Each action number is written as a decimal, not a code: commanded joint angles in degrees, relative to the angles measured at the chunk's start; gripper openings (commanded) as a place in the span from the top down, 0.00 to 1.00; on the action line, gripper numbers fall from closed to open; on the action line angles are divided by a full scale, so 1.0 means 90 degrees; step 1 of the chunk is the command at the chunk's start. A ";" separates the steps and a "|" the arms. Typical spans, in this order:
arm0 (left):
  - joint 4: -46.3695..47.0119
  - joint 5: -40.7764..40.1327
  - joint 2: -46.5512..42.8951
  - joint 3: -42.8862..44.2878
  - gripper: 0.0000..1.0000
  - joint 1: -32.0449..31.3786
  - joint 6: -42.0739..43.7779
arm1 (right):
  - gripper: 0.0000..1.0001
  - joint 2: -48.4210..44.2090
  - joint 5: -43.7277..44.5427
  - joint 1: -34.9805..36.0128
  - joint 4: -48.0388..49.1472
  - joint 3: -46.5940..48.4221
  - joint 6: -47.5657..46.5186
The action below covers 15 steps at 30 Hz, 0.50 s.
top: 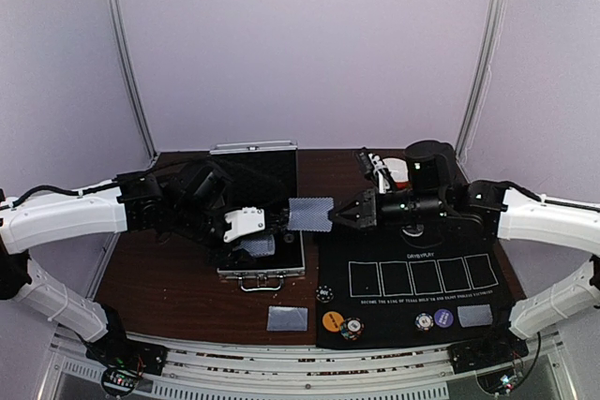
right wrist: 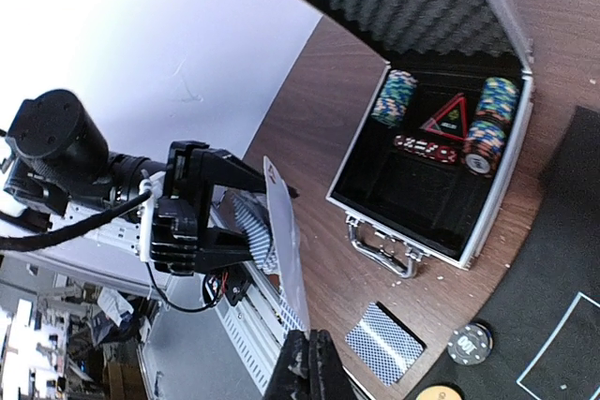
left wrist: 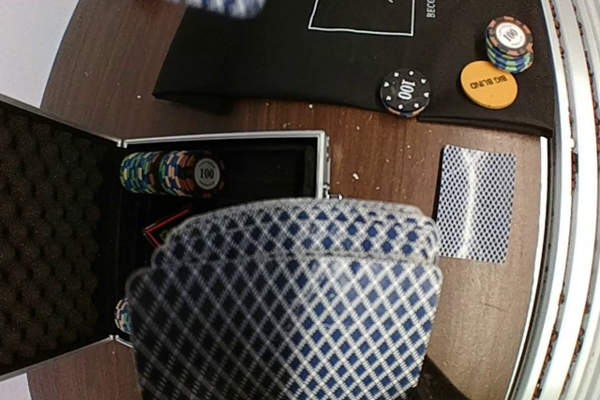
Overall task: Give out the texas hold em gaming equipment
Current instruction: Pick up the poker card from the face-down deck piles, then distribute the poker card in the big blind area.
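My left gripper hangs over the open silver case, shut on a deck of grey-blue-backed playing cards. That deck fills the bottom of the left wrist view and hides the fingers. Just to its right, my right gripper is shut on the right edge of a single card, held upright between the two arms. One card lies face down on the wood in front of the case, another on the black mat. A black chip, an orange disc, a chip stack, a second stack and a purple disc sit along the mat's near edge.
The black mat with its row of white card boxes covers the right half of the table. Striped chip rolls lie in the case's black lining. A white-and-orange bowl shows behind the right arm. A metal rail borders the near edge.
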 commanded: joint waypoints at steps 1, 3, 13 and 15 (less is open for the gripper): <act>0.0226 -0.0120 0.0012 0.0056 0.48 0.0062 -0.0122 | 1.00 -0.0600 0.0554 -0.0158 -0.0923 -0.0451 0.0638; 0.0225 -0.0120 0.0013 0.0074 0.48 0.0062 -0.0126 | 1.00 -0.0601 0.0575 -0.0135 -0.1112 -0.0637 0.0923; 0.0117 -0.0182 -0.0037 0.0115 0.48 0.0072 -0.0183 | 1.00 0.1432 0.0243 0.1340 0.1975 -0.1454 0.2765; 0.0109 -0.0193 -0.0055 0.0115 0.48 0.0080 -0.0186 | 1.00 0.1875 0.0292 0.1542 0.2653 -0.1499 0.3116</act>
